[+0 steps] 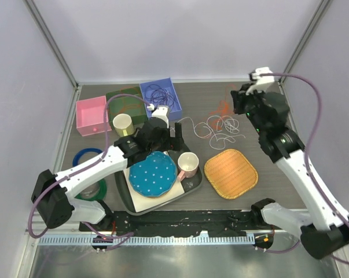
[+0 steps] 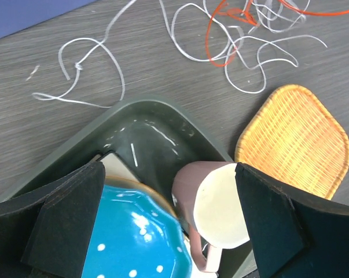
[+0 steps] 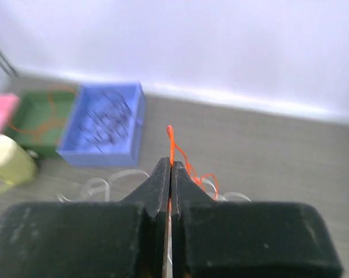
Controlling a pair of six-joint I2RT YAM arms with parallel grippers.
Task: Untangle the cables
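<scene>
1. Cables come in three colours. Loose white loops [image 1: 221,128] lie on the counter [image 1: 278,191] behind the mat, too overlapped to count strand by strand. One orange cable [image 3: 171,139] sits at their far edge. Dark purple cables [image 1: 161,92] are in the blue box [image 1: 173,105]. More orange strand [image 1: 127,104] lies in the green box [image 1: 113,94].
2. Three boxes stand at the far left: pink [image 1: 81,119], green and blue, side by side.
3. There are two cups. A pale yellow one [image 1: 122,123] is in front of the green box. A pink mug [image 1: 188,164] stands on the tray [image 1: 193,186].
4. There is one teal dotted plate [image 1: 153,174] on the tray, just beside the mug.
5. One woven mat [image 1: 231,172] lies right of the tray, apart from it.
6. Two flat rings lie at the left edge, one blue [image 1: 77,155] and one green [image 1: 102,190].
7. The left tool [image 2: 168,191] is spread wide above the tray's far corner. The plate and mug show between its fingers [image 2: 70,220]. Nothing is gripped, and I cannot tell whether it touches anything.
8. The right tool [image 3: 171,169] is pinched fully together on the orange cable. The strand stands up above the tips and trails down towards the white loops.
</scene>
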